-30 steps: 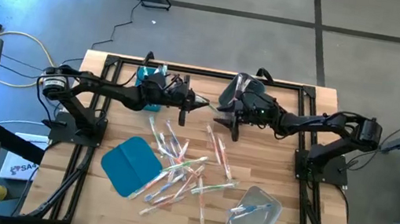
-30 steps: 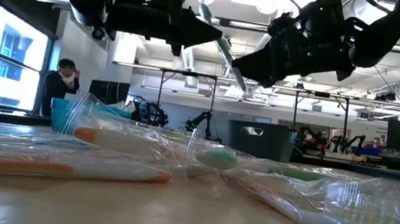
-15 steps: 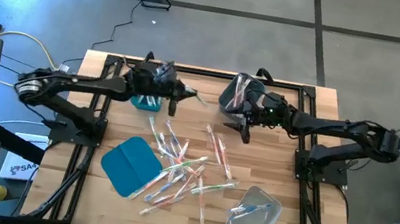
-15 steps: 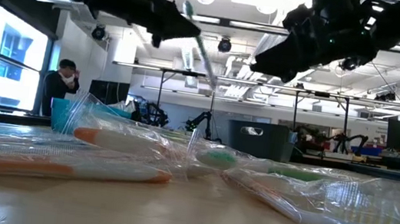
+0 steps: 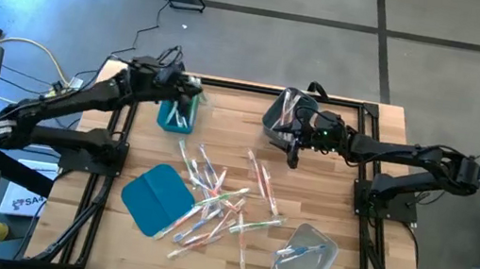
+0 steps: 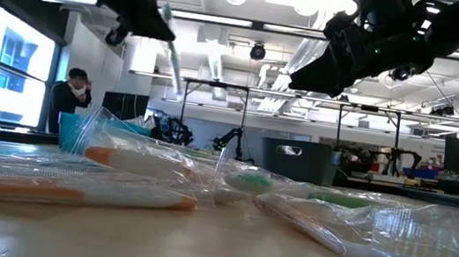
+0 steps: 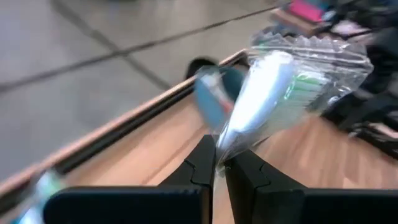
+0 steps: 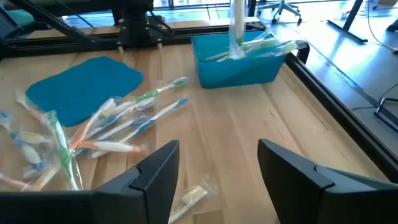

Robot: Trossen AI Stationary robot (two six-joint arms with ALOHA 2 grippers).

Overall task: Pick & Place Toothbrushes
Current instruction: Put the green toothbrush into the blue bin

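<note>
The left arm's fingers (image 7: 214, 169) are pressed together on the edge of a clear wrapper holding one toothbrush (image 7: 264, 93), green bristles showing through the plastic; the wrapped brush sticks out ahead of the fingertips, above the wooden counter (image 7: 143, 168). From above, these fingers (image 5: 191, 91) hang over the teal bin (image 5: 175, 115) at the counter's far left corner, which already has brushes in it. In the low view the held brush (image 6: 171, 50) dangles down from the left arm, well clear of the counter.

The right arm's fingers (image 8: 217, 165) are spread wide with nothing between them. Just ahead of them and slightly to one side lies a single wrapped brush (image 8: 189, 196) on the wood. Farther out from the fingertips is the loose pile of toothbrushes (image 8: 99, 134), green, blue and orange, beside the flat teal lid (image 8: 81, 87). Beyond the pile stands the teal bin (image 8: 239, 62), with the left arm's brush (image 8: 237, 28) hanging upright over it.

In the overhead view the right fingers (image 5: 292, 150) sit just beside the grey bin (image 5: 278, 119) at the far edge. The pile (image 5: 215, 202) spreads across the middle of the counter, and a clear bin (image 5: 304, 259) with a brush inside sits near the front right corner.
</note>
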